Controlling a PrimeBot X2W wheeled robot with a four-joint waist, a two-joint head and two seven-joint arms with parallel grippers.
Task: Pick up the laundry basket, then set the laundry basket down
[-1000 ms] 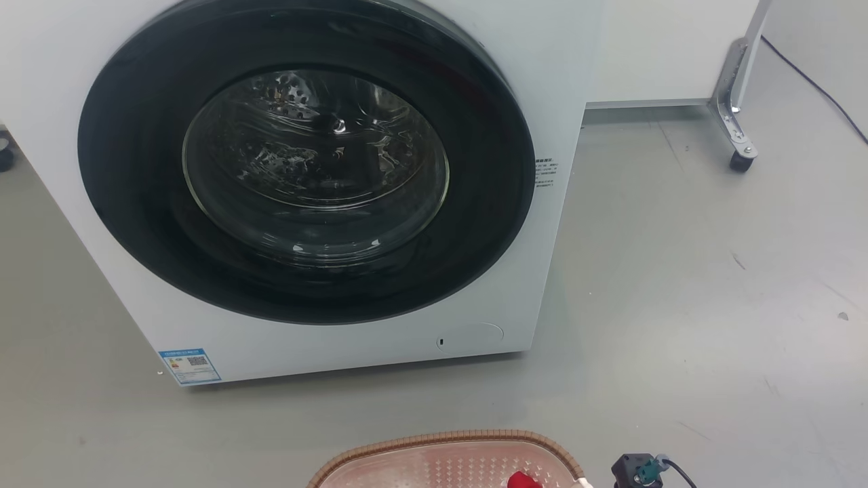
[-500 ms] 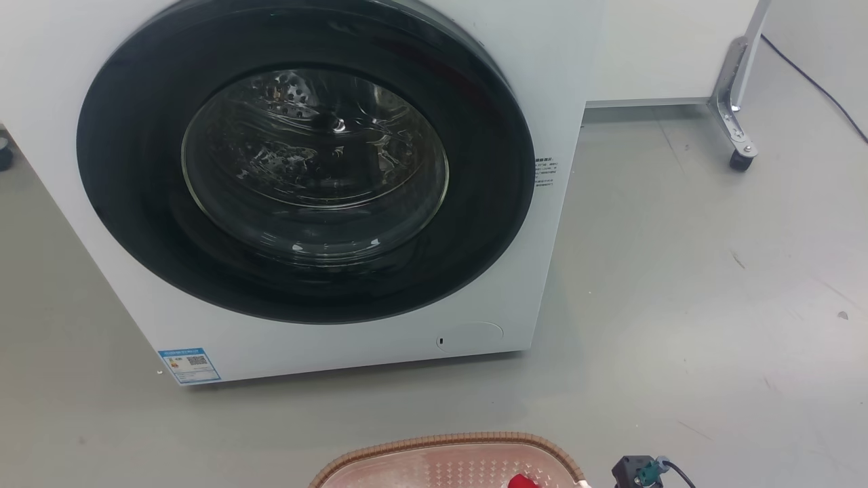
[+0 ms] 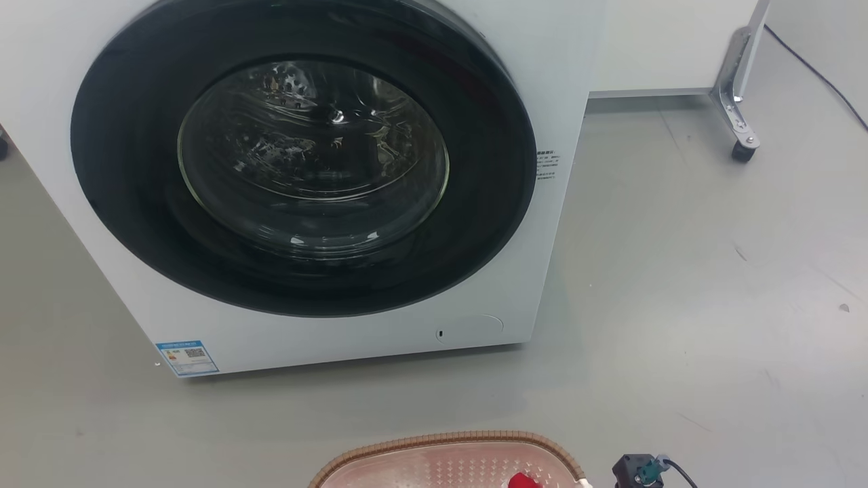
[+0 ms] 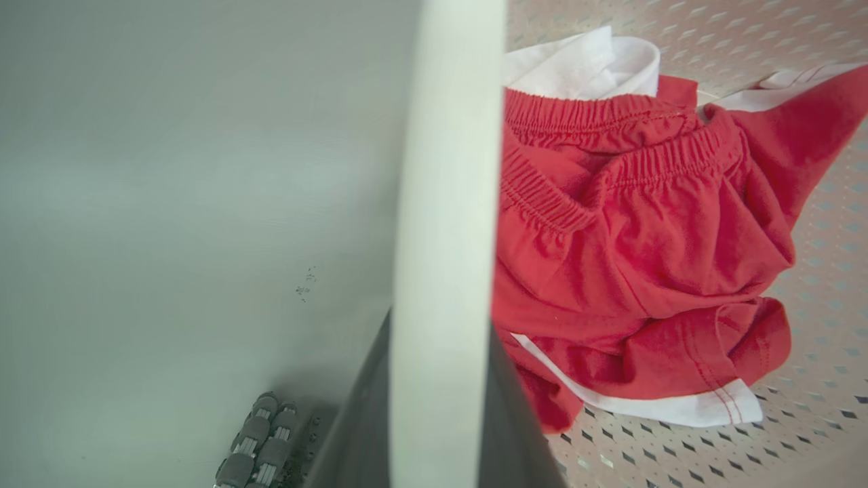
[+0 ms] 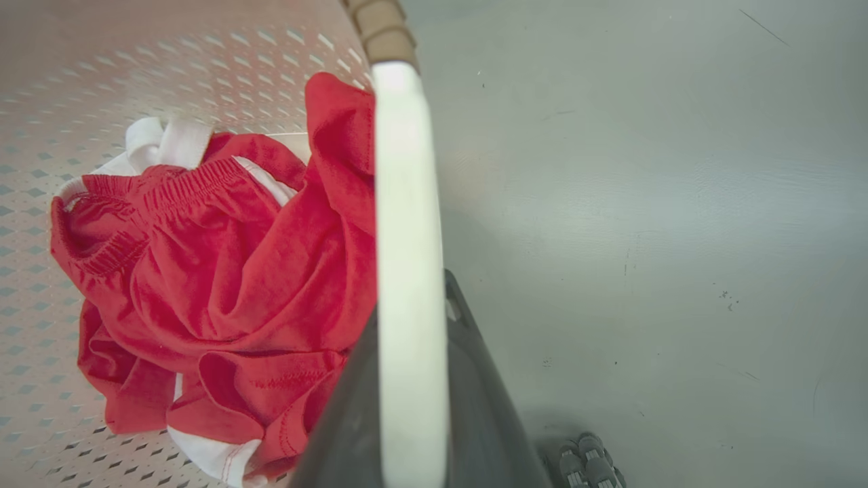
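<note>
The laundry basket (image 3: pixel 447 440), pale pink and perforated with a brown woven-look rim, pokes in at the bottom edge of the head view, in front of the washer. Red and white clothes (image 4: pixel 630 251) lie inside it. In the left wrist view my left gripper (image 4: pixel 441 366) is shut on the basket's white side handle (image 4: pixel 444 203), a dark finger (image 4: pixel 352 434) on each side of it. My right gripper (image 5: pixel 411 325) is shut the same way on the other white handle (image 5: pixel 407 203), beside the clothes (image 5: pixel 224 271). Whether the basket rests on the floor I cannot tell.
A white front-loading washer (image 3: pixel 515 291) with a closed dark round door (image 3: pixel 305 156) stands just beyond the basket. A metal frame leg on a caster (image 3: pixel 742 150) is at the far right. Grey floor (image 3: pixel 712 305) stretches out to the right. Grey ribbed rollers (image 4: pixel 258 440) lie low beside the basket.
The head camera has shifted slightly, so the washer sits a little higher in the picture. The basket keeps its place at the bottom edge.
</note>
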